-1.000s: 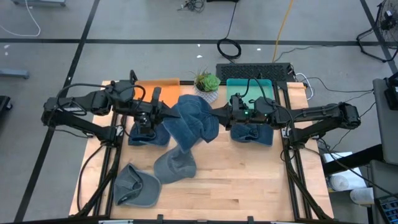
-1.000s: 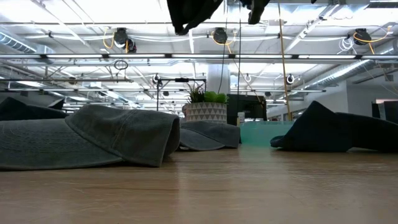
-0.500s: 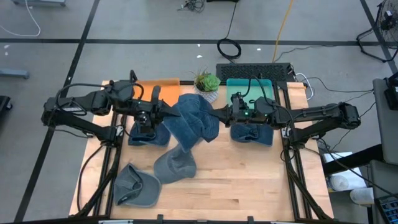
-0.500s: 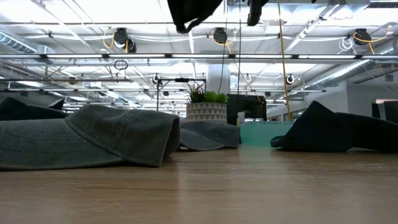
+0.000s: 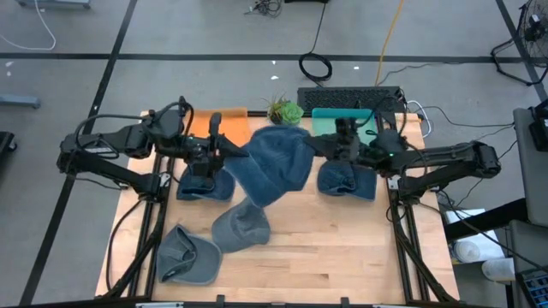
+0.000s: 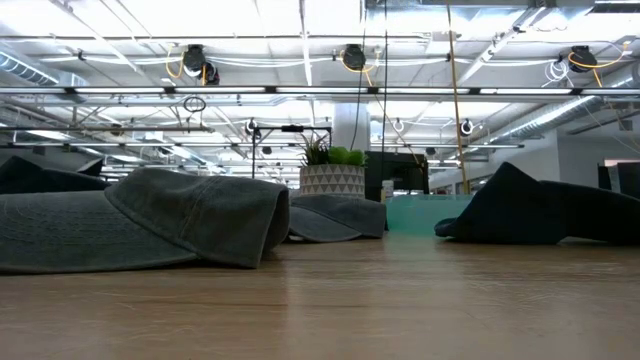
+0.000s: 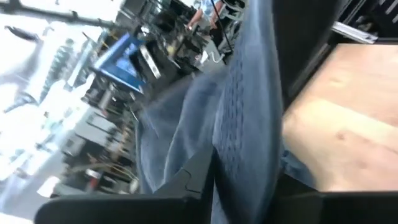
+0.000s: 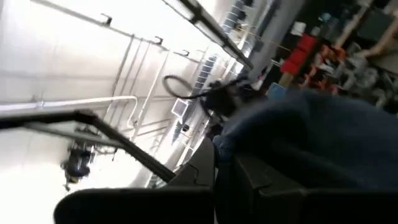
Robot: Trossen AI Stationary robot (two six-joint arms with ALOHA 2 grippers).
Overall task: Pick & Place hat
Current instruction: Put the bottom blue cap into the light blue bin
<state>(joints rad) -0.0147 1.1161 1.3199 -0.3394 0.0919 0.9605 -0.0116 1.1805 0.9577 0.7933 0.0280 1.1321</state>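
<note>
Between both grippers, blue hat (image 5: 276, 162) stretched above table (image 5: 342, 248).

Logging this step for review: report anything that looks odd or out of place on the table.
One oddity: the blue beanie hangs stretched above the table between the left gripper and right gripper, the right one shut on its edge, the left one slightly open. It partly hides the potted plant. The other hats lie flat.
</note>
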